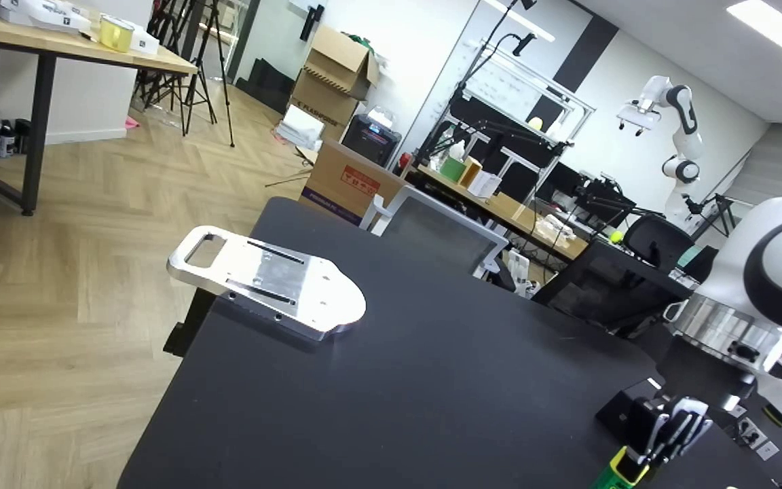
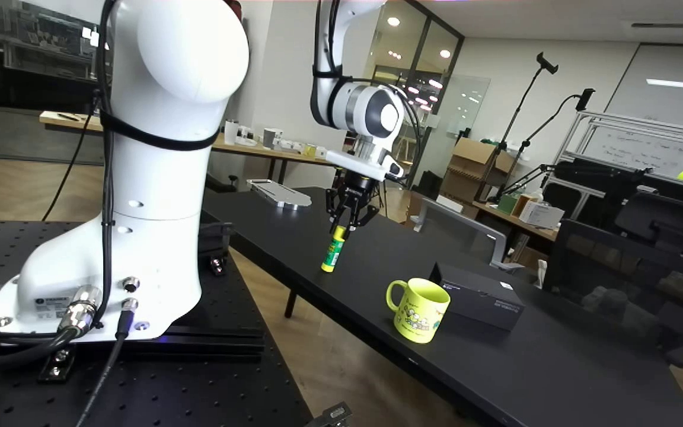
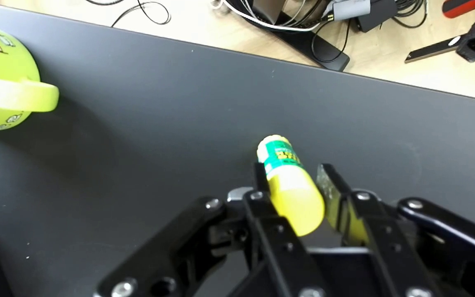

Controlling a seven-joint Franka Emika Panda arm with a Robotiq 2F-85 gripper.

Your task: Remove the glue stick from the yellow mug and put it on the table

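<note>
The glue stick [image 2: 333, 254], green with a yellow cap, appears to stand upright on the black table [image 2: 377, 261]. It also shows in the wrist view [image 3: 297, 198] and partly at the bottom of an exterior view [image 1: 611, 479]. My gripper [image 3: 292, 168] has its fingers on either side of the yellow cap. The left finger overlaps the stick's edge, and a gap shows between the stick and the right finger. The yellow mug [image 2: 421, 311] stands upright on the table, apart from the stick; its handle side shows in the wrist view [image 3: 6, 62]. Its inside is hidden.
A black box [image 2: 478, 299] lies beside the mug. A silver metal plate [image 1: 282, 278] rests at the far end of the table, overhanging its edge. The robot base [image 2: 134, 279] stands across a gap from the table. An office chair [image 1: 432, 231] stands along the table's side.
</note>
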